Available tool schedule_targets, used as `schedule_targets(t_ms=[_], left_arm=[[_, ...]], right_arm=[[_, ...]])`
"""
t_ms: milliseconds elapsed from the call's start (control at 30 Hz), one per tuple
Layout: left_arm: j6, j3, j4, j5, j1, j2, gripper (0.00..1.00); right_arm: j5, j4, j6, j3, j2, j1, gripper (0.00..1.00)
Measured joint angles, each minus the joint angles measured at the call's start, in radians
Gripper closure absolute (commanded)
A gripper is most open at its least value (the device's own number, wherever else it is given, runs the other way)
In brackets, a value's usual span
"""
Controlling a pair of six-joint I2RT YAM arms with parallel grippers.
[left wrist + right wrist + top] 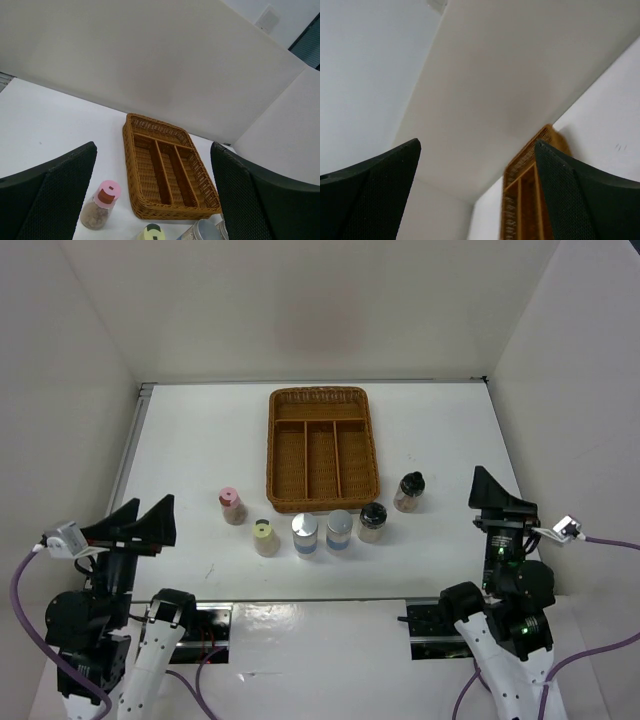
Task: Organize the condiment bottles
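Six condiment bottles stand on the white table in front of the tray. From left to right they are a pink-capped jar, a pale-yellow-capped jar, two silver-capped jars with blue bands, and two black-capped jars. My left gripper is open and empty, raised at the near left. My right gripper is open and empty, raised at the near right. The left wrist view shows the pink-capped jar, the yellow cap and a silver cap between my open fingers.
A brown wicker tray with three long compartments and one cross compartment lies at the table's middle back, nothing in it. It shows in the left wrist view and partly in the right wrist view. White walls enclose the table.
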Motion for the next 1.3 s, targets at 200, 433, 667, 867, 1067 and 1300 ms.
schedule_targets(t_ms=[200,433,667,867,1067,1300], left_arm=[[0.011,0.027,-0.014,0.018,0.0,0.0,0.0],[0.04,0.044,-0.014,0.122,-0.007,0.0,0.0],[0.115,0.283,-0.09,0.196,-0.015,0.329,0.0],[0.164,0.378,-0.192,0.192,-0.018,0.785,0.0],[0.165,0.332,-0.333,0.138,-0.019,1.025,0.0],[0.16,0.327,-0.372,0.043,-0.019,1.122,0.0]], right_arm=[[0.009,-0.08,0.28,-0.04,0.0,-0.001,0.02],[-0.071,-0.029,0.167,-0.046,0.0,0.0,0.02],[-0.126,-0.026,0.013,0.029,0.041,0.002,0.02],[-0.176,-0.071,-0.134,0.372,0.537,0.008,0.02],[-0.223,-0.198,-0.271,0.503,0.843,0.007,0.02],[-0.276,-0.31,-0.355,0.549,0.982,-0.016,0.02]])
